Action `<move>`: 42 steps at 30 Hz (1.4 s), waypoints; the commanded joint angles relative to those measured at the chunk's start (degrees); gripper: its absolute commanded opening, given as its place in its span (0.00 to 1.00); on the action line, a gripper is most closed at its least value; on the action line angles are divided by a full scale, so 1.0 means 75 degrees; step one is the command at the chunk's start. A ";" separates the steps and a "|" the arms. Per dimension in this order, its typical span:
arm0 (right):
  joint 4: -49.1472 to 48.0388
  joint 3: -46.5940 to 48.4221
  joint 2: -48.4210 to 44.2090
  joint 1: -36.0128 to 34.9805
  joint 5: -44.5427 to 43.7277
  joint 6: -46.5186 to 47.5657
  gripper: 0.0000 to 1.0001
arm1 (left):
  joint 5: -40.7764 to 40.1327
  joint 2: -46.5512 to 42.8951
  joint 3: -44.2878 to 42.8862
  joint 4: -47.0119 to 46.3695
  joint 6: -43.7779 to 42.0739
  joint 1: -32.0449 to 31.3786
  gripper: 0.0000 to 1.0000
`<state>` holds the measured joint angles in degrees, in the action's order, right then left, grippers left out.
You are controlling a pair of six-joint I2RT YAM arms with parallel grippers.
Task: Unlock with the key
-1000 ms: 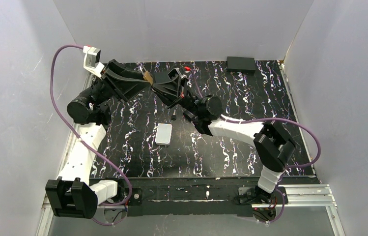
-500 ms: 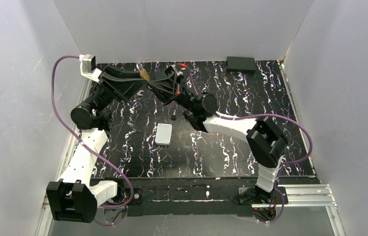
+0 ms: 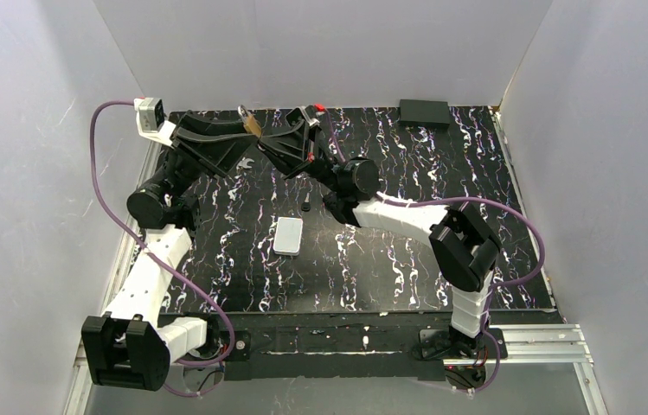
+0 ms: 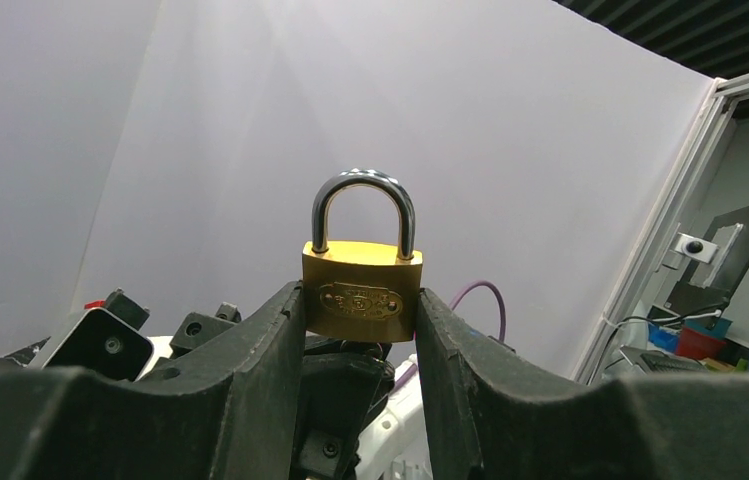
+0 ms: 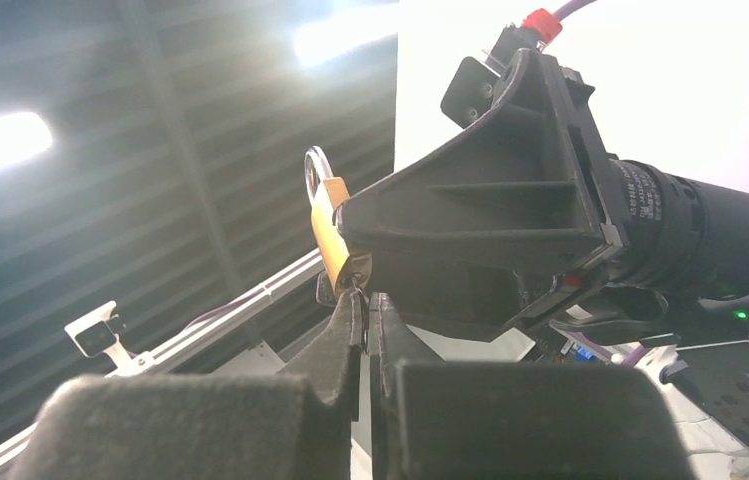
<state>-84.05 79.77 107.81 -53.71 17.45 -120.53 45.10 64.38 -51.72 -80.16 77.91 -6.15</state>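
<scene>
My left gripper point(image 3: 249, 135) is shut on a brass padlock point(image 3: 253, 126) with a silver shackle and holds it up above the back left of the table. In the left wrist view the padlock point(image 4: 361, 292) sits upright between the fingers point(image 4: 275, 345), shackle closed. My right gripper point(image 3: 270, 143) meets it from the right. In the right wrist view the right gripper point(image 5: 365, 305) is shut on the key point(image 5: 356, 285), a thin dark sliver whose tip touches the padlock's point(image 5: 330, 230) bottom face. Most of the key is hidden between the pads.
A flat grey-white box point(image 3: 288, 235) lies mid-table with a small black object point(image 3: 305, 207) just behind it. A black box point(image 3: 424, 112) sits at the back right. White walls close in the table on three sides.
Both grippers have risen and moved toward the back wall together. The padlock stays in the left gripper and the right gripper stays against its underside.
</scene>
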 commanded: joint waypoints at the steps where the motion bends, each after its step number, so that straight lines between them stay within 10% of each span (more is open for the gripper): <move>1: -0.0062 -0.0025 -0.0240 -0.0198 -0.0512 -0.1531 0.01 | 0.2167 0.0101 0.0082 0.0850 -0.0321 -0.0434 0.15; 11: -0.0424 -0.0543 -0.0158 -0.0198 -0.0793 -0.1516 0.01 | 0.2388 -0.0547 0.0128 0.1942 -0.0756 -0.0148 0.75; 28: -0.0412 -0.0907 -0.0016 -0.0010 -0.0858 -0.0858 0.01 | 0.1947 -0.2508 -0.0145 0.7177 -0.3206 0.0467 0.98; 42: 0.0216 -0.1405 -0.0348 0.0177 -0.0601 0.0189 0.01 | -0.1335 -0.2759 -0.1980 1.2386 -0.5405 0.0489 0.97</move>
<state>-81.30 70.02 108.49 -52.84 12.80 -120.01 44.40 43.55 -63.05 0.58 43.86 -2.72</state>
